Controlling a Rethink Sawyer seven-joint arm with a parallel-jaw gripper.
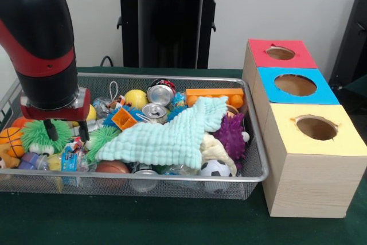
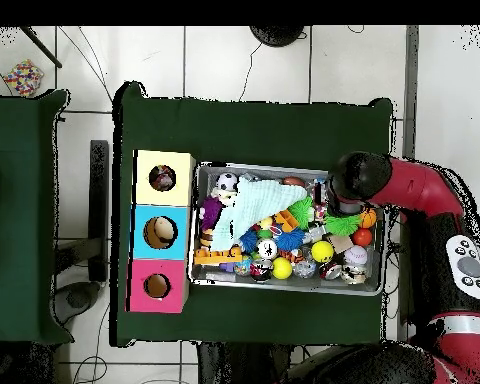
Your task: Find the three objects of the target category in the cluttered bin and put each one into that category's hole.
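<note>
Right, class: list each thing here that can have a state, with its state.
gripper: open, lowered over the green spiky ball
mint cloth: spread over the toys
drink can: lying on its side
wire bin: full
yellow box: hole uncovered

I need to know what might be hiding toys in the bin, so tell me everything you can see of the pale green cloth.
The pale green cloth looks like soft, nubby fabric in a mint shade. It lies loosely spread and rumpled on top of the clutter in the wire bin, toward the side by the boxes, running diagonally. It covers items beneath, and a purple spiky toy and an orange block border it. Overhead it shows as a light patch.
</note>
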